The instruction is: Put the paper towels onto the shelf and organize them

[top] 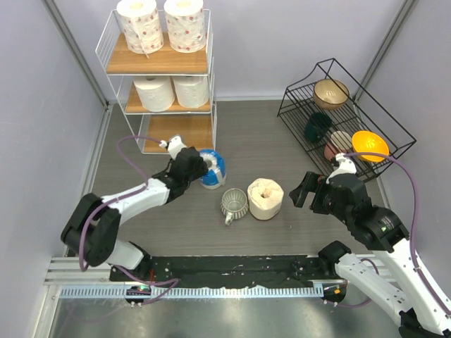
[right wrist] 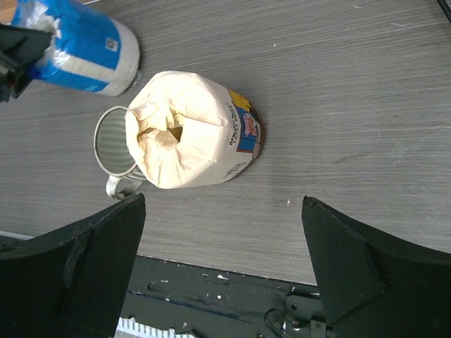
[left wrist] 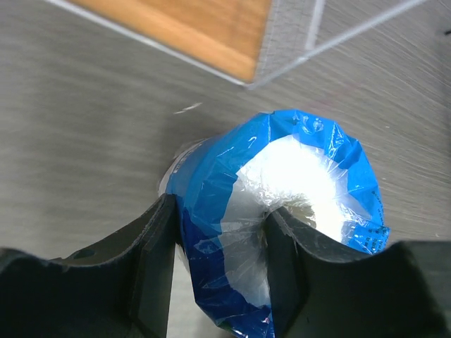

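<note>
The left gripper (left wrist: 220,232) pinches the blue-wrapped roll (left wrist: 296,169) by its wall (near the shelf (top: 176,130)); the right gripper (right wrist: 222,204) gapes wide, empty, near the cream roll (right wrist: 190,130).

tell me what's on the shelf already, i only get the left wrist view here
observer: four rolls are on the shelf: two red-dotted rolls on the top board and two plain white rolls on the middle board.
operator: any room for my blue one
observer: the bottom board is bare.
operator: what else is left to shelve
observer: a cream roll stands beside a ribbed mug, to the right of your blue-wrapped roll.
</note>
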Tool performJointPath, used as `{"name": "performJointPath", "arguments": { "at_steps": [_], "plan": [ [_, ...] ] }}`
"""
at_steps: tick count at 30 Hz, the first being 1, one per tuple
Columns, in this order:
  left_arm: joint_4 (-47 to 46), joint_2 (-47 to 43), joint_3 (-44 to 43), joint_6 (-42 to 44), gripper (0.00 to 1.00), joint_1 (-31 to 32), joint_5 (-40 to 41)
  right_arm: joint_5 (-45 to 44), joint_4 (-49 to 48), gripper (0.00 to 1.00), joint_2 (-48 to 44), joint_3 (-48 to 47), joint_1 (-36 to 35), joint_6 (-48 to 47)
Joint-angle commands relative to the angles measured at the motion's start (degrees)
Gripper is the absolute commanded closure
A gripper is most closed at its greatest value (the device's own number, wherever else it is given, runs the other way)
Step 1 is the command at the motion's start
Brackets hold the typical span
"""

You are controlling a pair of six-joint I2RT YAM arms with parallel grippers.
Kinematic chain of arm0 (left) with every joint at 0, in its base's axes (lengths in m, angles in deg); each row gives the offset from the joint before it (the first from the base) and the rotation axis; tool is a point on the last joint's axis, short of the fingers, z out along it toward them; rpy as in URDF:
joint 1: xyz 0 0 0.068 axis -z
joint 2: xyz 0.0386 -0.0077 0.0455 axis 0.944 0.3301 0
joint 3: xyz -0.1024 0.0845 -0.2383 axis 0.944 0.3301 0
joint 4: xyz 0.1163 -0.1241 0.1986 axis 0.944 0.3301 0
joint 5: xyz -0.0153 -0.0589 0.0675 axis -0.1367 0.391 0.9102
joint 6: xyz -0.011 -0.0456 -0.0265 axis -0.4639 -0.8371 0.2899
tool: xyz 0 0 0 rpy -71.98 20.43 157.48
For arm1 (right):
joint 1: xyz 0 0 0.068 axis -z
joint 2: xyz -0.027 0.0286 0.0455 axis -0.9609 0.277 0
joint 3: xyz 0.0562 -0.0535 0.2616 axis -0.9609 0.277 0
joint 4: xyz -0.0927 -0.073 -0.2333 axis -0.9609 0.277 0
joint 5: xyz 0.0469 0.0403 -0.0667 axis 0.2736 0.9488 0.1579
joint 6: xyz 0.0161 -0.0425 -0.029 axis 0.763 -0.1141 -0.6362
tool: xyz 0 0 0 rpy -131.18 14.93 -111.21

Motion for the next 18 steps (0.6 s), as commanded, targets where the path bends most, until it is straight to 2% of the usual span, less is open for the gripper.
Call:
{"name": "performJointPath", "arguments": {
  "at_steps": [1,6,11,18],
  "plan": [
    [1.7,-7.6,4.2,-2.8,0.6,-3.3,2.1,-0.1,-2.0,0.02,0.9,-1.5,-0.3,-1.1],
    [2.0,-8.9,1.8,-1.2,0.6,-9.6,1.3,0.0,-2.0,0.02,0.9,-1.7,-0.3,-0.9],
    [-0.1,-4.8,-4.5,0.2,0.6,-17.0,-1.6,-0.4,-1.9,0.02,0.6,-1.3,-0.3,-0.9],
    [-2.4,2.8,-12.8,1.1,0.6,-20.1,-5.4,-0.8,-1.9,0.02,1.3,-1.5,-0.3,-0.8]
  ]
}}
